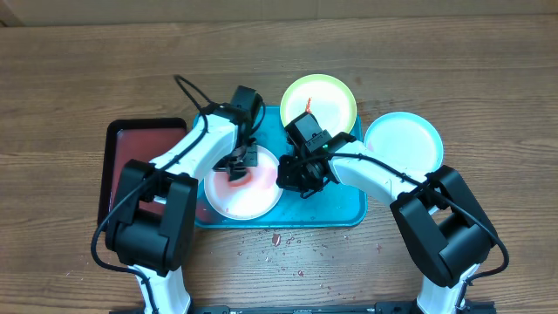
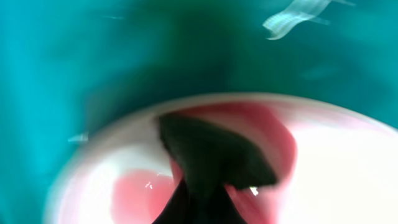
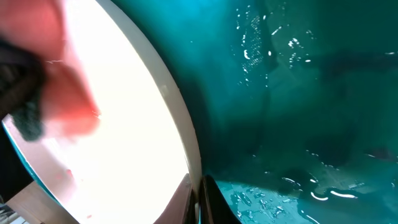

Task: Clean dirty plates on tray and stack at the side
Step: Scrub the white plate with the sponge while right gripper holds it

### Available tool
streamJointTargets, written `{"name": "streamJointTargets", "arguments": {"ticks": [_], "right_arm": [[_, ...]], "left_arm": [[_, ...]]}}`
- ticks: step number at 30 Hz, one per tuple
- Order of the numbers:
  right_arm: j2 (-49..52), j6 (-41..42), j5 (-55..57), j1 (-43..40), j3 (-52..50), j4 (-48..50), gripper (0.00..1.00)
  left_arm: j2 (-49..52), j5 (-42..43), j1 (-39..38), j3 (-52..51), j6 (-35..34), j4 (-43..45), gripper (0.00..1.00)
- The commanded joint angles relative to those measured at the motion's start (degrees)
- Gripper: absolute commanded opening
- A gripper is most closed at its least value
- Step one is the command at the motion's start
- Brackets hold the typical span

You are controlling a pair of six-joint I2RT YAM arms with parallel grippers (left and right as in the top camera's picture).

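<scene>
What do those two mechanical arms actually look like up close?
The left arm and right arm match: smooth white segments between bulky black joint blocks. The left pincer and right pincer are black. A thin black cable loops along each arm.

Black-rimmed dark red tray (image 1: 131, 139) at left, red specks (image 1: 279, 240) on wooden table (image 1: 70, 78)

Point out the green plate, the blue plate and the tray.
green plate (image 1: 332, 94), overhead, its bare centre
blue plate (image 1: 401, 141), overhead, its centre
tray (image 1: 349, 208), overhead, bare floor by a corner
</scene>
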Motion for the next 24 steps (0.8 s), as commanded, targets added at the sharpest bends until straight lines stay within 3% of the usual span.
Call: {"name": "streamJointTargets", "arguments": {"ticks": [1, 4, 11, 14, 19, 21, 24], "right_arm": [[-0.9, -0.5, -2.3, 0.3, 0.2, -0.1, 0.04], [-0.9, -0.5, -1.7, 0.3, 0.2, 0.0, 0.04], [-0.9, -0.5, -1.7, 0.2, 0.2, 0.5, 0.04], [-0.9, -0.5, -1.7, 0.2, 0.2, 0.5, 0.04], [-0.9, -0.5, -1.7, 0.2, 0.2, 0.5, 0.04], [-0.9, -0.5, -1.7, 0.2, 0.2, 0.5, 0.04], [-0.9, -0.5, -1.7, 0.2, 0.2, 0.5, 0.04]], "left_arm": [[1.4, -12.1, 2.6, -0.9, -5.4, -1.2, 0.04], [1.4, -6.0, 2.7, -0.9, 2.2, -3.2, 0.04], [1.4, 31.8, 2.6, -0.9, 35.5, -10.4, 0.04], [1.4, 39.1, 2.3, -0.9, 41.7, -13.1, 0.04], [1.4, 39.1, 2.3, -0.9, 39.3, -8.9, 0.04], [1.4, 35.0, 2.4, -0.9, 34.0, -5.7, 0.04], [1.4, 21.2, 2.4, -0.9, 21.8, -0.7, 0.04]]}}
